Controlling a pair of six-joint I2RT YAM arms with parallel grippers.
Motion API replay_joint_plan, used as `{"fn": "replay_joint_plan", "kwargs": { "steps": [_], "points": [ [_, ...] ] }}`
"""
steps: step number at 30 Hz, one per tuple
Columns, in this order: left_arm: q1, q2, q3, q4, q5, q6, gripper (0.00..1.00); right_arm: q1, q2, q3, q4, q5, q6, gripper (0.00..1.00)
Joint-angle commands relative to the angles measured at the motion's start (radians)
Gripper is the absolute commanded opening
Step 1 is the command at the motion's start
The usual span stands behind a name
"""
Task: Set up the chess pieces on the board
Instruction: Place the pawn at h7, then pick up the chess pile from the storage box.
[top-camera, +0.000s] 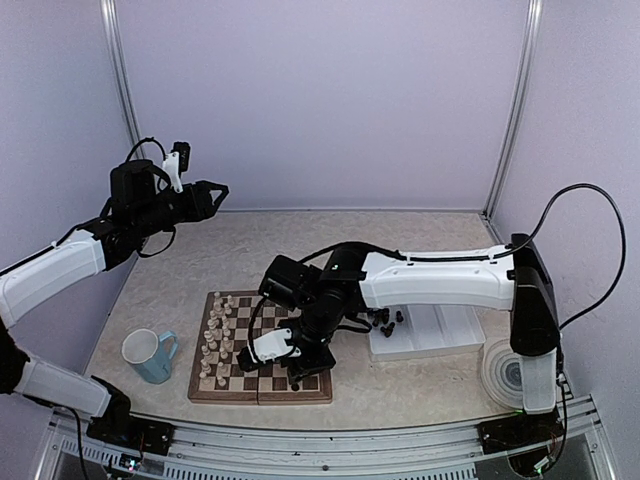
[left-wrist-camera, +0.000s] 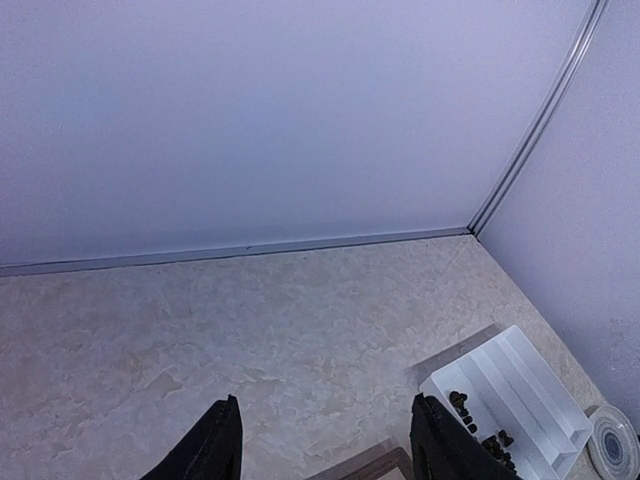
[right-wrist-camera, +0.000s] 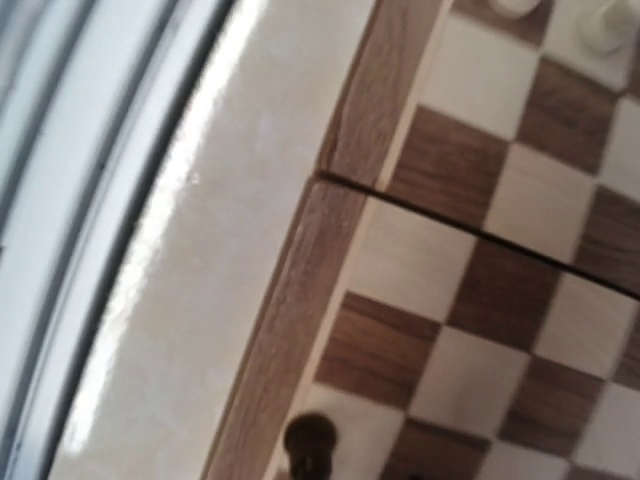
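The board (top-camera: 232, 396) lies at the front middle of the table, with cream-white pieces (top-camera: 215, 335) along its left side. My right gripper (top-camera: 300, 370) hangs low over the board's near right corner; its fingers are out of the right wrist view. That view shows one dark chess piece (right-wrist-camera: 310, 445) standing on a pale edge square beside the board's wooden border (right-wrist-camera: 290, 320). More dark chess pieces (top-camera: 385, 322) lie in the white tray (top-camera: 440, 330). My left gripper (left-wrist-camera: 325, 450) is raised at the far left, open and holding nothing.
A blue mug (top-camera: 150, 355) stands left of the board. A roll of tape (top-camera: 505, 372) lies right of the tray. The left wrist view shows the tray (left-wrist-camera: 530, 395), its dark pieces (left-wrist-camera: 480, 425) and the back wall.
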Motion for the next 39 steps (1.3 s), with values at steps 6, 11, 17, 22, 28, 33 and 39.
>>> {"fn": "replay_joint_plan", "kwargs": {
  "steps": [6,11,17,22,28,33,39],
  "points": [
    [-0.022,0.041,0.021,0.007,0.071,0.035,0.57,-0.282,-0.291,-0.274,0.126,0.012,-0.007,0.36],
    [-0.05,0.083,0.035,-0.002,0.097,0.037,0.57,-0.519,-0.397,-0.459,0.24,-0.012,0.028,0.3],
    [-0.051,0.119,0.043,-0.003,0.123,0.03,0.57,-0.649,-0.365,-0.518,0.315,-0.022,0.061,0.25],
    [-0.05,0.122,0.046,-0.011,0.115,0.041,0.57,-0.658,-0.262,-0.465,0.344,0.004,0.065,0.27],
    [-0.051,0.111,0.047,-0.018,0.109,0.049,0.57,-0.658,-0.155,-0.367,0.35,0.019,0.06,0.31],
    [-0.05,0.11,0.05,-0.022,0.115,0.05,0.57,-0.658,-0.111,-0.331,0.342,0.0,0.038,0.39],
    [-0.049,0.108,0.051,-0.022,0.118,0.05,0.57,-0.658,-0.056,-0.285,0.308,-0.037,0.021,0.4]
  ]
}}
